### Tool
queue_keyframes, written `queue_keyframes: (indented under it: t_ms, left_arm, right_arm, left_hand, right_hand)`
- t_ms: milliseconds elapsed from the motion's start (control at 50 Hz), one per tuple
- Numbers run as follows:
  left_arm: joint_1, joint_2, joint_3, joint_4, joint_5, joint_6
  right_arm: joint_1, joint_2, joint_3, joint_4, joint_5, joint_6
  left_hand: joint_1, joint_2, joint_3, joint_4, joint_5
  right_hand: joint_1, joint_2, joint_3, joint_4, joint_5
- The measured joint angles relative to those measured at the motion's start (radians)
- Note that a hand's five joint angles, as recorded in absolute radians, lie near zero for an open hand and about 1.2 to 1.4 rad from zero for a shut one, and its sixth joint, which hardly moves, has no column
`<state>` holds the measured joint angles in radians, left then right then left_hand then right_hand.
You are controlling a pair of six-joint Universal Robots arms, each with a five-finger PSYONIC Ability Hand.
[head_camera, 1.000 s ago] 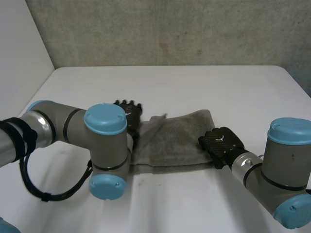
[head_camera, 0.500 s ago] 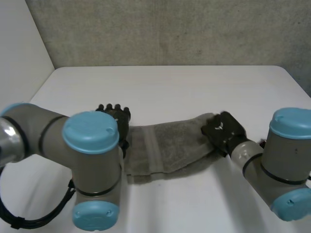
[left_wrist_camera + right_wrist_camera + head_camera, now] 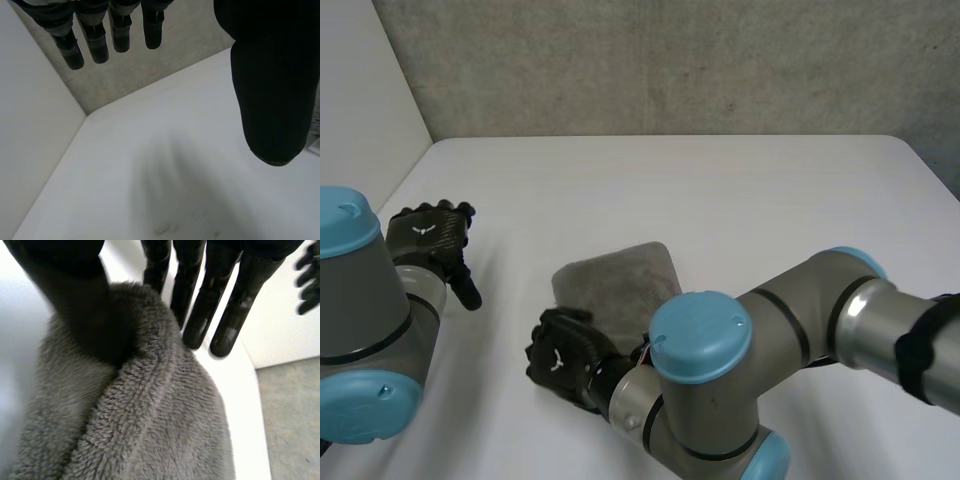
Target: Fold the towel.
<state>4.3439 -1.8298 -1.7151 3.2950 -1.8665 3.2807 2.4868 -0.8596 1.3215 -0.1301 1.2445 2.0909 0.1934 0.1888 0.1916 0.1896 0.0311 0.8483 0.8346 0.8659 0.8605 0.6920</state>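
Pinched the near corner of the folded towel (image 3: pixel 620 285), flat on the table (image 3: pixel 740 190), with the right hand (image 3: pixel 560 360), thumb against straight fingers, to set the fold. Beyond the towel's left edge, held the left hand (image 3: pixel 425 235) clear, fingers straight, spread.

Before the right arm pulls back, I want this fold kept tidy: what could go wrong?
1. The right hand rests on the folded towel at its near edge; drawing back could drag the top layer and open the fold.
2. The towel is humped under that hand, so the fold may set crooked.
3. The left hand, open, is apart over bare table, so nothing pins the towel if it slides.
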Motion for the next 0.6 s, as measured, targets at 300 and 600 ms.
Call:
queue_keyframes:
  t_ms: [300,600]
  left_arm:
    - [-0.105,-0.038,0.107,0.003,0.039,-0.037]
    - [-0.262,-0.228,0.154,-0.008,0.082,-0.079]
  right_arm:
    - [-0.252,-0.301,0.142,-0.075,0.089,0.77]
    - [-0.382,-0.133,0.029,0.163,0.088,0.958]
  left_hand:
    - [0.0,0.0,0.0,0.0,0.0]
    - [0.0,0.0,0.0,-0.001,0.0]
  right_hand:
    - [-0.617,-0.586,-0.62,-0.6,-0.63]
    - [-0.617,-0.586,-0.62,-0.6,-0.63]
